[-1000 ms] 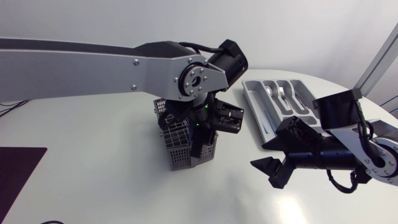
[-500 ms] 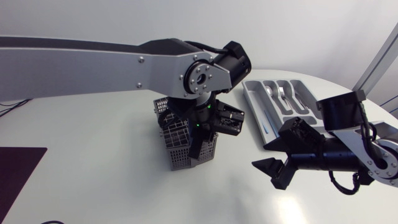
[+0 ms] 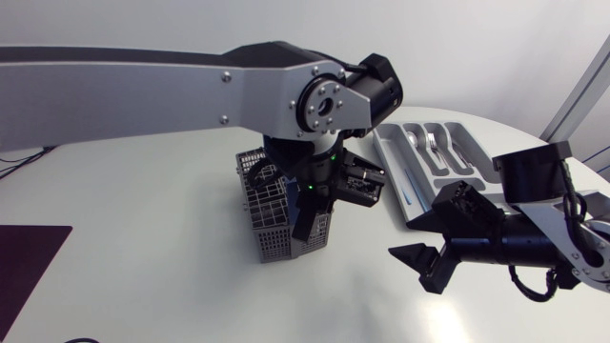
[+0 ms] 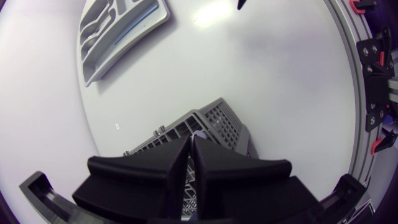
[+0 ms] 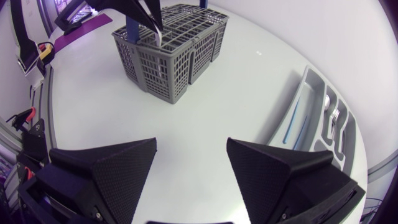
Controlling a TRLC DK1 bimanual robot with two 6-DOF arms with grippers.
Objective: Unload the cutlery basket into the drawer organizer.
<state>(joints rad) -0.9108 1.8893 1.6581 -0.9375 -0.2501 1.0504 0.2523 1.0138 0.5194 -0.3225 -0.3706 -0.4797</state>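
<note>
The grey mesh cutlery basket (image 3: 272,217) (image 5: 174,56) stands upright at mid-table. My left gripper (image 3: 307,224) (image 4: 191,138) (image 5: 152,22) points down at the basket's right part. Its fingers are pressed together, with a thin silvery cutlery tip (image 4: 199,133) pinched between them. The grey drawer organizer (image 3: 386,152) (image 4: 118,31) (image 5: 311,118) lies at the far right. It holds silver cutlery (image 3: 429,143) and a blue-handled piece (image 5: 291,127). My right gripper (image 3: 400,238) (image 5: 191,149) hovers open and empty in front of the organizer, to the right of the basket.
A dark purple mat (image 3: 29,252) lies at the table's front left corner. Bare white tabletop (image 3: 143,219) stretches between the mat and the basket. The rounded table edge runs close behind the organizer.
My left gripper's fingers have shut just above the basket, and its wrist has shifted slightly to the right. The right arm has barely moved.
</note>
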